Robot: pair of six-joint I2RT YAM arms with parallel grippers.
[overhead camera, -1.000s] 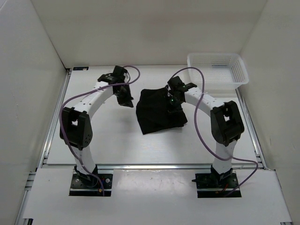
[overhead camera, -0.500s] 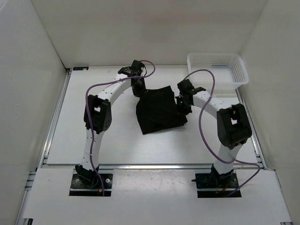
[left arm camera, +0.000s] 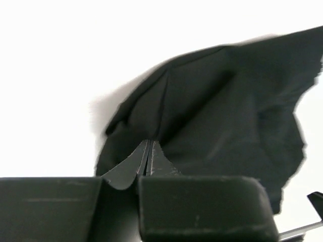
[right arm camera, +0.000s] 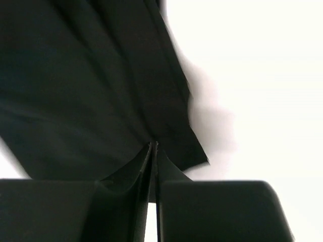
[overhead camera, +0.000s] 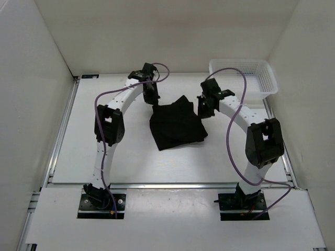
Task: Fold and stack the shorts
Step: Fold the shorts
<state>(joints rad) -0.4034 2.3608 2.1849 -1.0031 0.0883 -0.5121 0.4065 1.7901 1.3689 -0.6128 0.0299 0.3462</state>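
no lettering, label, brand mark, number or sign is showing readably in any of the views.

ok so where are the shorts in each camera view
Top external: shorts in the middle of the white table.
Left wrist: centre and right, pinched by the left gripper at the bottom.
Right wrist: upper left, pinched by the right gripper at the bottom.
Shared landmark: that white table.
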